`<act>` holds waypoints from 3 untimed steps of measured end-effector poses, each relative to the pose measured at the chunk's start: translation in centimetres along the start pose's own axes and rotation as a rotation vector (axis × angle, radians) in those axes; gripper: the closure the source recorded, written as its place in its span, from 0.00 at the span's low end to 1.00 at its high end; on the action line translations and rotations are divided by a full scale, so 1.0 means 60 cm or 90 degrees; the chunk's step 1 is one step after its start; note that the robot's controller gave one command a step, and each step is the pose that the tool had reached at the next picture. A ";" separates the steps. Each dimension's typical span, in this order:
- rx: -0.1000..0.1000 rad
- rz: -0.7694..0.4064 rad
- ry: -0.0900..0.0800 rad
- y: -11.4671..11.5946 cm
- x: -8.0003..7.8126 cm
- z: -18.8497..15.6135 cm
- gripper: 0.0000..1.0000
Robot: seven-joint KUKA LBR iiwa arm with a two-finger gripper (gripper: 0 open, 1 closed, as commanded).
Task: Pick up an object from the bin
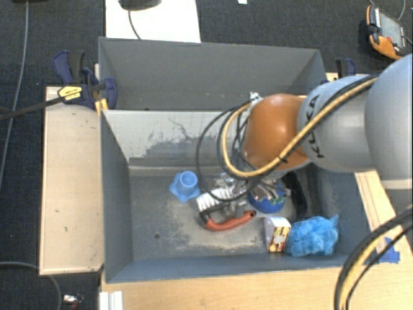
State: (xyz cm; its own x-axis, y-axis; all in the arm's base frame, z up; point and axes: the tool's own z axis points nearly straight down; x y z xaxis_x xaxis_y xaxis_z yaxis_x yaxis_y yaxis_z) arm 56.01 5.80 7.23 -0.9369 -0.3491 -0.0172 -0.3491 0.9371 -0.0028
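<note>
Gripper (pixel 227 196) is seen near the middle of the bin (pixel 119 192); grip state cannot be told | red-handled brush (pixel 222 222) just beside at 6 o'clock | blue cup (pixel 185 185) near at 10 o'clock

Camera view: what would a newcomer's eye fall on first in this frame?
The big grey arm with its round orange wrist cover dominates, reaching in from the right over the grey metal bin. Its claw is down at the bin floor's middle, over a white-bristled brush with a red handle. A small light blue plastic cup sits left of it, and a crumpled bright blue wad lies front right.
</note>
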 end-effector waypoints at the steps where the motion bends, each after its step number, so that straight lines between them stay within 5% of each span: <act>1: -0.001 0.000 0.001 0.001 0.001 -0.010 1.00; 3: -0.001 0.001 0.002 0.001 0.001 -0.094 1.00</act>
State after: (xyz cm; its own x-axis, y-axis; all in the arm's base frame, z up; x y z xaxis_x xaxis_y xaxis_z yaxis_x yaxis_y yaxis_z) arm 55.82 5.83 12.84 -0.9373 -0.3483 -0.0141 -0.3483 0.9374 -0.0013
